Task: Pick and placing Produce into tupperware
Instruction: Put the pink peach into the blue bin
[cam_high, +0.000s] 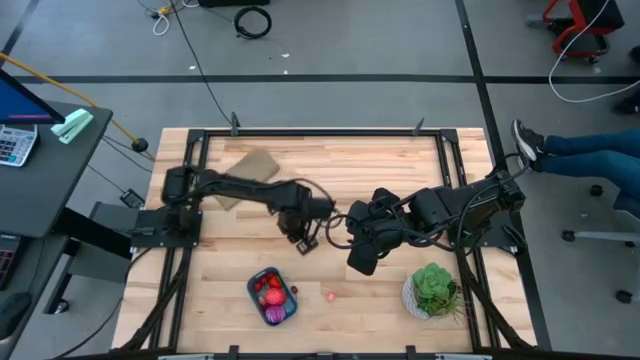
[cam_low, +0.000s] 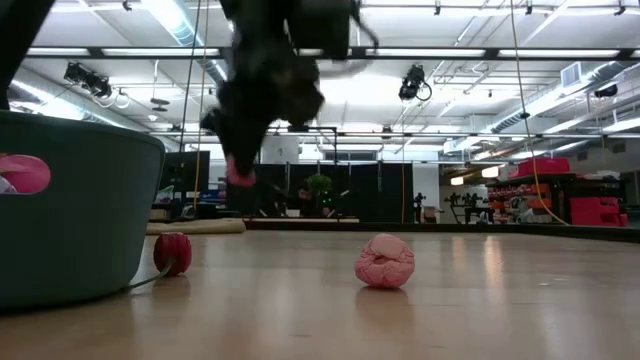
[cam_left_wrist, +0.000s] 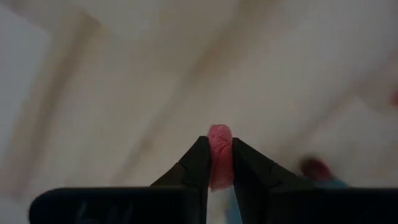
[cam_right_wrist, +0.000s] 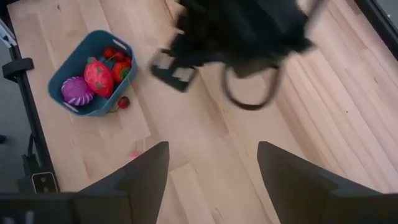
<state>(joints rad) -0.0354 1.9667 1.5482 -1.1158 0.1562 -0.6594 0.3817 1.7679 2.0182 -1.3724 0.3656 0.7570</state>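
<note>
The teal tupperware (cam_high: 262, 280) (cam_right_wrist: 67, 67) sits near the table's near edge with red pieces and a magenta-purple one (cam_right_wrist: 77, 91) inside. One red berry (cam_low: 172, 252) (cam_right_wrist: 124, 102) lies on the table against its wall. A pale pink piece (cam_low: 385, 262) (cam_high: 330, 296) rests on the wood to the container's right. My left gripper (cam_high: 303, 243) (cam_left_wrist: 219, 142) hovers above the table, beyond the container, shut on a small pink piece of produce (cam_left_wrist: 219, 134). My right gripper (cam_high: 358, 262) (cam_right_wrist: 211, 180) is open just right of it, touching nothing. My left gripper pinches the small pink piece (cam_left_wrist: 219, 155) between its two fingers (cam_left_wrist: 198, 163), with the piece's end showing past the fingertips. The fingers point down from above. In the low view the piece (cam_low: 240, 178) hangs clear of the table.
A green leafy plant in a white pot (cam_high: 432, 290) stands near the table's right near corner. A flat tan piece (cam_high: 250, 170) lies at the far left under the left arm. Bare wood stretches between the container and the plant.
</note>
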